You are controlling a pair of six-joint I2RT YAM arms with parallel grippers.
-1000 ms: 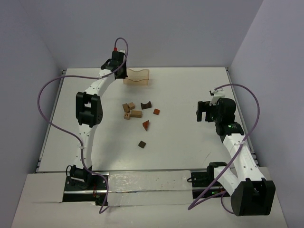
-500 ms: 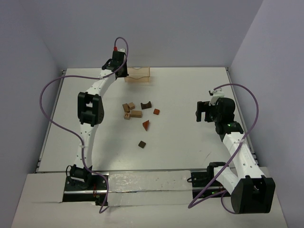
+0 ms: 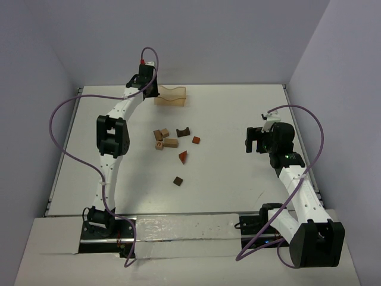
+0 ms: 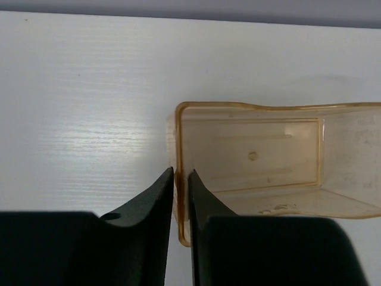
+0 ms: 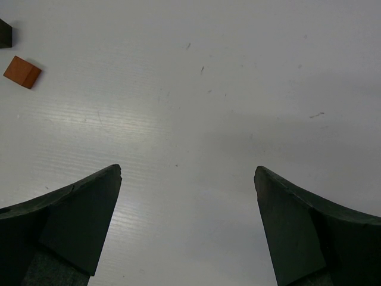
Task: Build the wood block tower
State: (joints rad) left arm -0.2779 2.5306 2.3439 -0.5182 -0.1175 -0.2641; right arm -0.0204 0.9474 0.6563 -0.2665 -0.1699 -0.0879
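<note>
White desk (image 3: pixel 238 119): wood blocks (image 3: pixel 171 142) scattered mid-desk, none stacked; left fingers (image 4: pixel 149 202) straddle the tray (image 4: pixel 178 137) wall, grip unclear; right fingers (image 5: pixel 77 220) spread, empty

Glossy translucent orange plastic tray (image 4: pixel 250 106); matt wooden blocks (image 3: pixel 171 142); smooth white table (image 3: pixel 226 119).

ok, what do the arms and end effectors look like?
Left arm and right arm: white links, black joints, a purple cable each. Red plug at the left wrist, green light on the right arm. Left end effector and right end effector: two dark tapered fingers each.
</note>
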